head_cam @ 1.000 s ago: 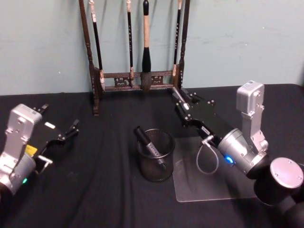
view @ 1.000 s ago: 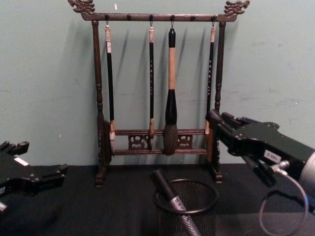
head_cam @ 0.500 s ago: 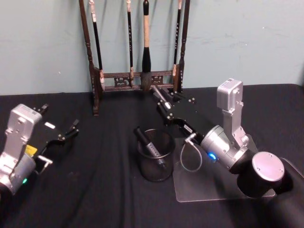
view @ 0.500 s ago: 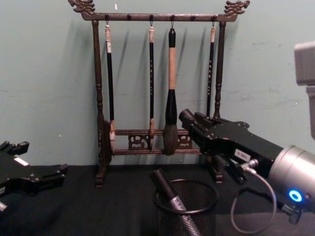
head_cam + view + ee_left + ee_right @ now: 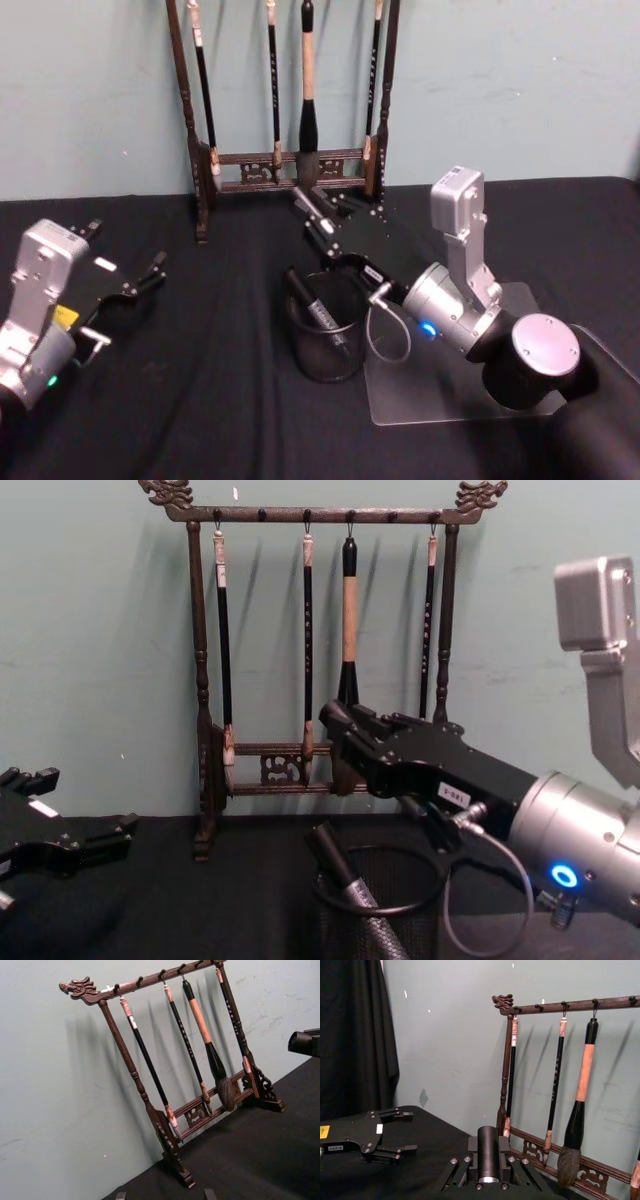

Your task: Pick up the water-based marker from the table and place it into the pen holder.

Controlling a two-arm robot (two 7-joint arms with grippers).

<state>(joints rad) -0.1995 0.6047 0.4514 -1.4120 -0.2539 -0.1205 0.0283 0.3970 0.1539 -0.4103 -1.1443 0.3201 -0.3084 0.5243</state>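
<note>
Dark grey cylindrical water-based marker [image 5: 318, 312] leans tilted inside black round wire-mesh pen holder [image 5: 335, 362], top end above the rim. Right gripper [image 5: 314, 218] hovers just behind and above the holder; claw closed on a black cylinder. Left gripper [image 5: 122, 255] well apart at far left over black table [image 5: 220, 400], claw spread

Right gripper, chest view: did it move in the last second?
Yes. The right gripper moved leftward, from the brush rack's right post to in front of its thick brush.
</note>
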